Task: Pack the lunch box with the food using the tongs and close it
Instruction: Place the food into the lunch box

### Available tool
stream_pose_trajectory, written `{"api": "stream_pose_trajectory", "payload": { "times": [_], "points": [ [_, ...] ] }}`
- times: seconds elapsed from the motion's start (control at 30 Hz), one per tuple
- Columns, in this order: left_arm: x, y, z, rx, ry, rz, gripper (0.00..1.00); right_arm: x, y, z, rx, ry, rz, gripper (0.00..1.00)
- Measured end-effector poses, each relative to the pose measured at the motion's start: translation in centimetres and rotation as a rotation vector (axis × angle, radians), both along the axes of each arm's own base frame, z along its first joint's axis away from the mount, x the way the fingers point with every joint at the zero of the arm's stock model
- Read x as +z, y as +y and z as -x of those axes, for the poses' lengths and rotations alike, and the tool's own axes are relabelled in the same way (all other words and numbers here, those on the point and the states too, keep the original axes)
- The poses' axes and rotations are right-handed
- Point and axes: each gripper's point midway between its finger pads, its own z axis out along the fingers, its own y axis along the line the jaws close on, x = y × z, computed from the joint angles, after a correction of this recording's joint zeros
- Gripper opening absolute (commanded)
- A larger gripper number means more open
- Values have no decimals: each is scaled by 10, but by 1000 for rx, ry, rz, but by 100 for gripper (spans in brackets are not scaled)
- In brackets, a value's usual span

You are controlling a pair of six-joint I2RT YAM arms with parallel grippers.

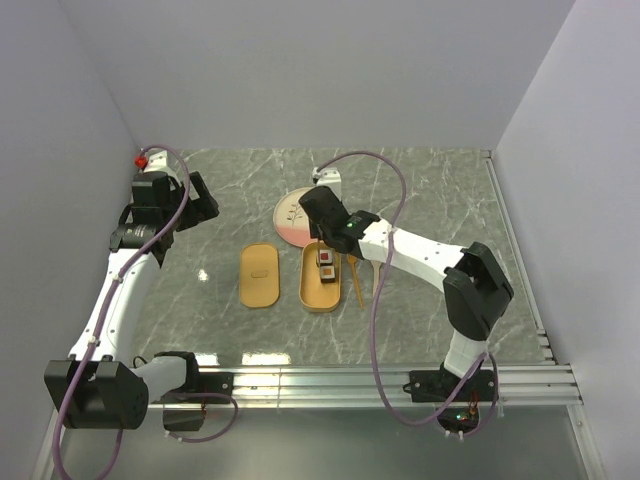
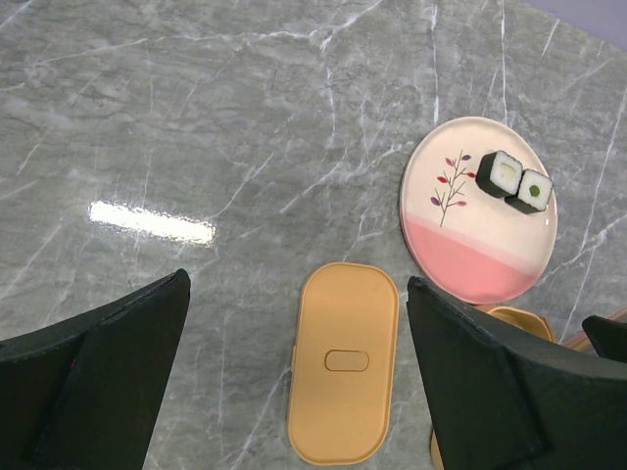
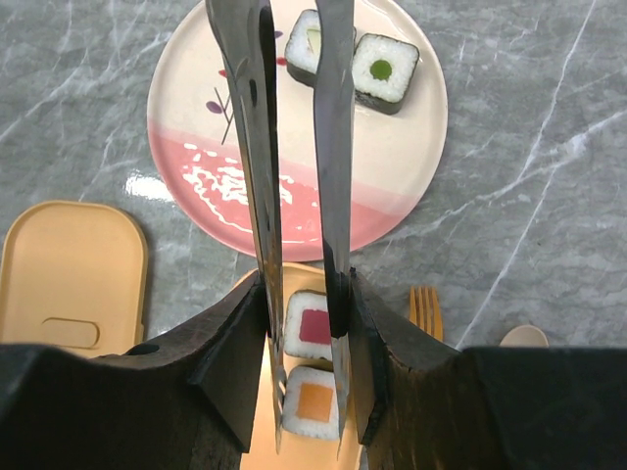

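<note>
I see the box [image 1: 320, 278] mid-table, long axis running near to far, with two rolls [image 1: 325, 264] inside. Its lid [image 1: 259, 275] lies flat just left of it, parallel. My right gripper [image 3: 306, 323] is clamped on the tongs [image 3: 294, 147], whose arms point down toward the rolls in the box. The right wrist view shows a red-centred roll [image 3: 312, 326] and an orange one [image 3: 306, 401] in the box; the left wrist view shows two green-centred rolls [image 2: 516, 180] on the plate. My left gripper [image 2: 294, 392] hangs with its jaws wide apart above the lid.
</note>
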Motion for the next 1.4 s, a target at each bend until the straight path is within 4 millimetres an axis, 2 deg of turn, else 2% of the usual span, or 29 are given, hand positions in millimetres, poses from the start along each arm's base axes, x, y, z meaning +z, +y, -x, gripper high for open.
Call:
{"api": "stream_pose_trajectory", "payload": {
  "times": [0.1,0.27,0.43,0.9,1.27,1.4],
  "points": [
    [0,0,0,0,0,0,100,-2,1,-3,1,-1,5,24],
    [0,0,0,0,0,0,100,-2,1,-4,-1,-1,6,38],
    [0,0,0,0,0,0,99,-2,1,-4,-1,0,7,45],
    [0,0,0,0,0,0,100,-1,-5,4,8,13,7,49],
    [0,0,0,0,0,0,99,27,-13,12,10,-14,-29,51],
    [0,0,0,0,0,1,99,30,-12,13,16,-16,-38,51]
  ]
}}
